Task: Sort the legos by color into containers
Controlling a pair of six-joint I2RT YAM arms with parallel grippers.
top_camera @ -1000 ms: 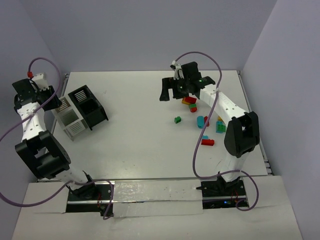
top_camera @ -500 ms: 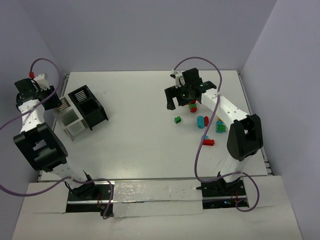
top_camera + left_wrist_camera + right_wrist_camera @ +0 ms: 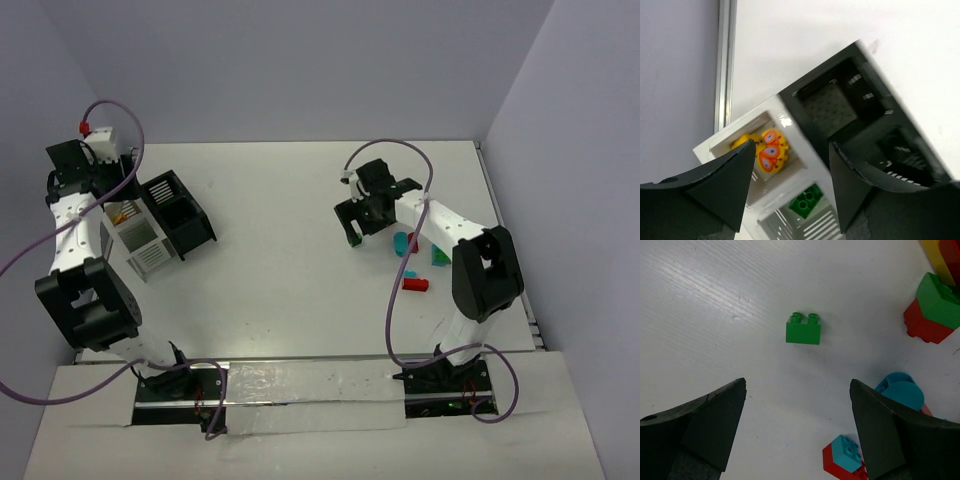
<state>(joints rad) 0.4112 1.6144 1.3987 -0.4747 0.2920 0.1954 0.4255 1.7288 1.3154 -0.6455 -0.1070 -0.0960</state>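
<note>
Two robot arms work at a white table (image 3: 715, 300), seen from above and from each wrist.

The left gripper (image 3: 791, 147) has swung in from the table's left edge over the past second and now hangs above the cluster of bins. Its jaws have spread apart and hold nothing. Directly below the gap, nearer the left jaw, an orange piece (image 3: 771, 151) printed with eye-like marks lies in a white bin (image 3: 707, 147), touching a yellow piece (image 3: 744, 142). It looks freshly dropped there, so one brick appears sorted. A binned green brick (image 3: 807, 202) sits in the next white compartment, toward the wrist. The black bin (image 3: 830, 107) lies beyond the right jaw.

The right gripper (image 3: 797, 384) has moved off the heap of legos and come lower, jaws released and wide, empty. A loose green brick (image 3: 803, 330) rests on the table ahead of the fingertips, centred between them, not yet touched. A red-and-green stack (image 3: 932, 310) and a teal round piece (image 3: 900, 392) lie outside the right jaw. The green brick looks like the next pick, probably bound for the bin already holding green.
</note>
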